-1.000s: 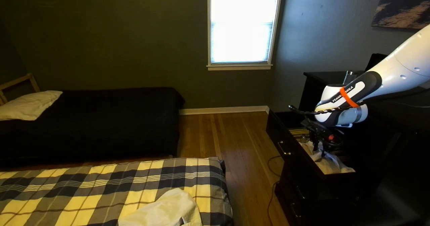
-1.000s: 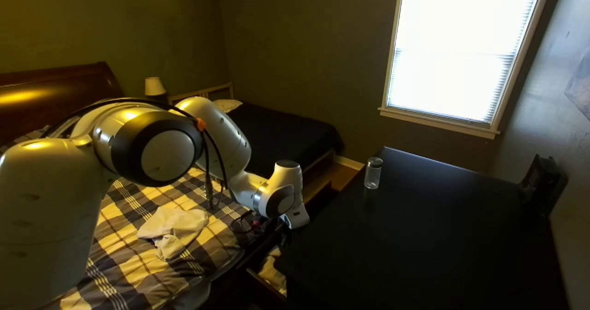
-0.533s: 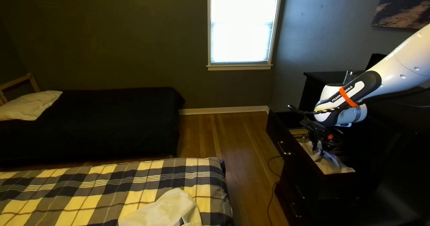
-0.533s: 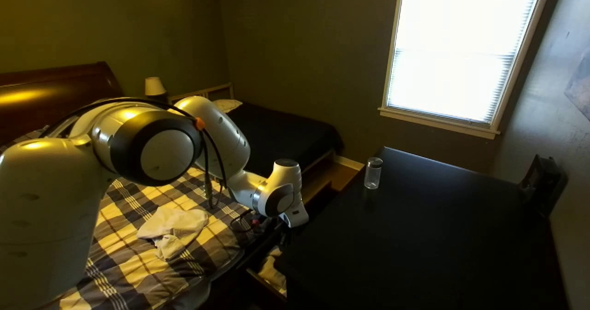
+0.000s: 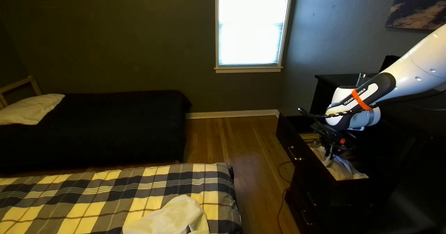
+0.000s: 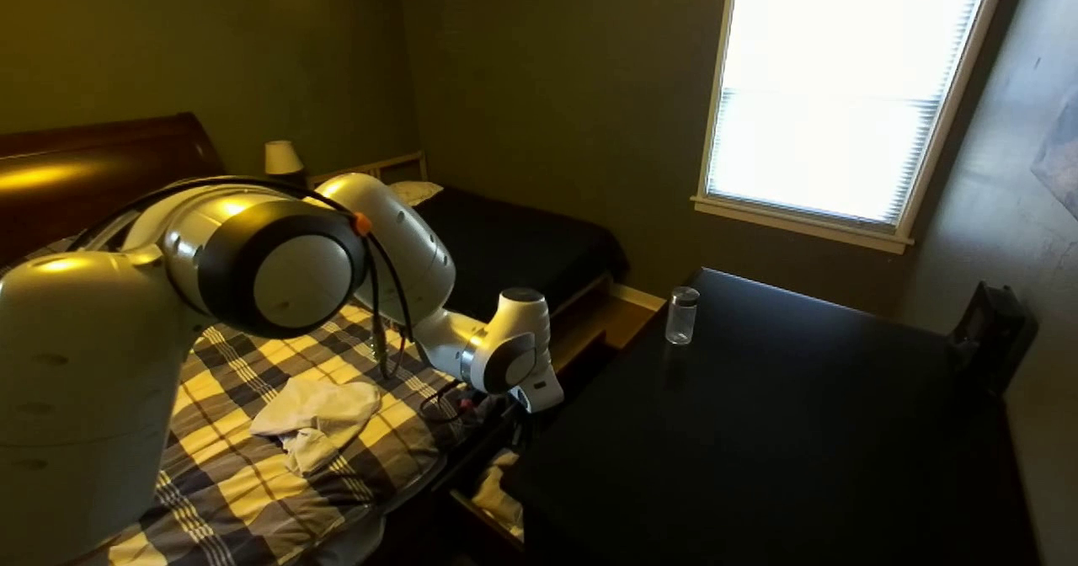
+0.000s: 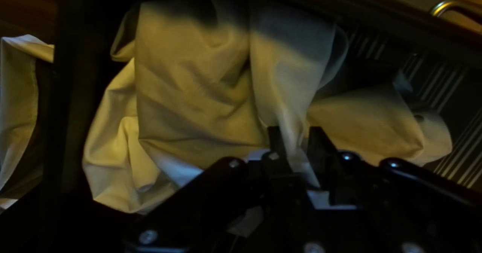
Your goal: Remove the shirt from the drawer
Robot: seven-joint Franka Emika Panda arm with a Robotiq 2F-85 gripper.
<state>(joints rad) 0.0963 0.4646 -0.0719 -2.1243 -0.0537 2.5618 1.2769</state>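
Note:
The pale cream shirt lies crumpled in the open dark drawer. It also shows in both exterior views, as a pale patch and, partly hidden by the dresser, as a small piece. My gripper points down into the drawer. Its two fingers are close together around a raised fold of the shirt, which runs up between them. In an exterior view the dark gripper is at the shirt, low inside the drawer. The rest of the shirt still rests in the drawer.
Another pale cloth lies on the plaid bed beside the dresser. A clear jar stands on the black dresser top, with a dark object by the wall. The drawer handle shows at upper right.
My gripper's fingers have moved closer together on the shirt fold. The arm has shifted very slightly. The shirt has barely moved.

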